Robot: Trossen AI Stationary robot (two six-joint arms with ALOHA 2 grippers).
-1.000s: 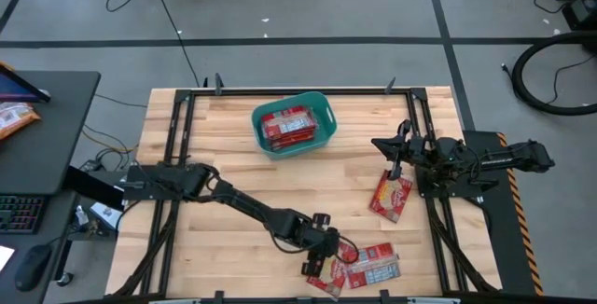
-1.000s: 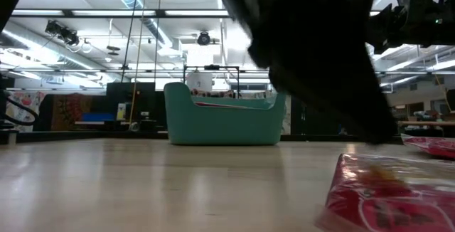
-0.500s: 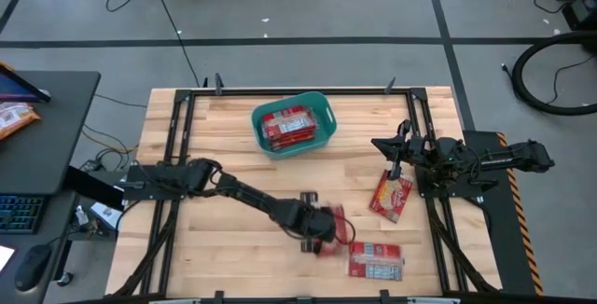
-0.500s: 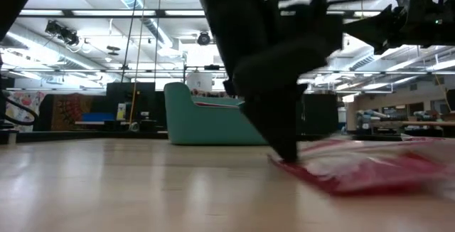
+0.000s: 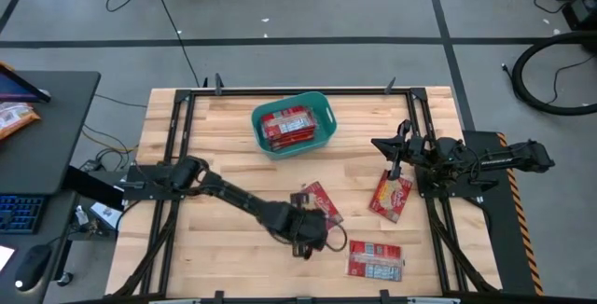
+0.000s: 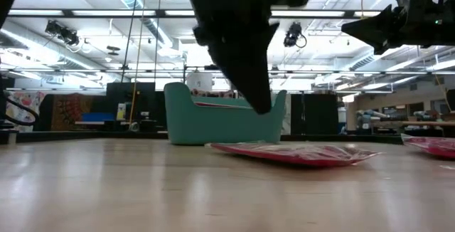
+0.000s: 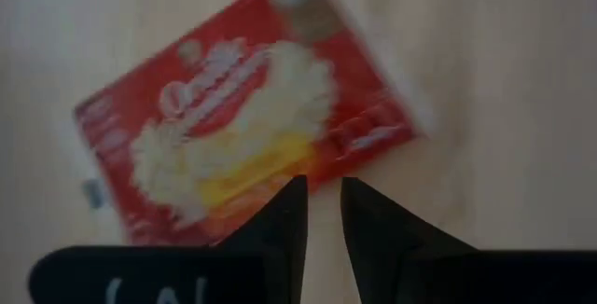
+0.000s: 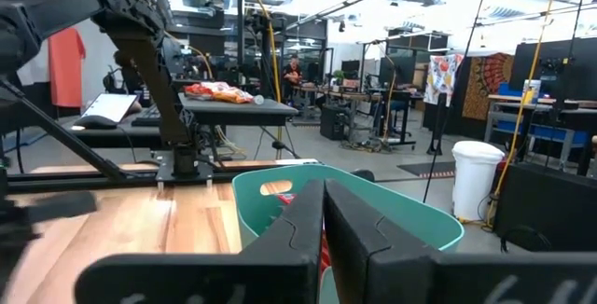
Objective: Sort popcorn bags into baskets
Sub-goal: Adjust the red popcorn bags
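Observation:
One red popcorn bag (image 5: pixel 317 201) (image 7: pixel 233 127) lies flat on the table, picture side up, near the middle. My left gripper (image 5: pixel 313 232) (image 7: pixel 323 192) hangs just on its near side, lifted clear of it, tilted down. Its fingers are open by a narrow gap with only wood showing between them. In the low view its fingertip (image 6: pixel 261 104) hangs above the bag (image 6: pixel 291 152). The teal basket (image 5: pixel 294 122) at the far middle holds several red bags. My right gripper (image 8: pixel 325 201) waits shut at the table's right edge.
A bag showing its grey-white back (image 5: pixel 375 259) lies near the front edge, right of my left gripper. Another red bag (image 5: pixel 392 196) lies beside the right arm's base. Bare wood stretches between the basket and the middle bag.
My left gripper has gone from the table's near edge toward the far side and upward, tipping as it went. The red bag went along from the near edge to the table's middle, where it lies flat and free. The grey-backed bag has stayed.

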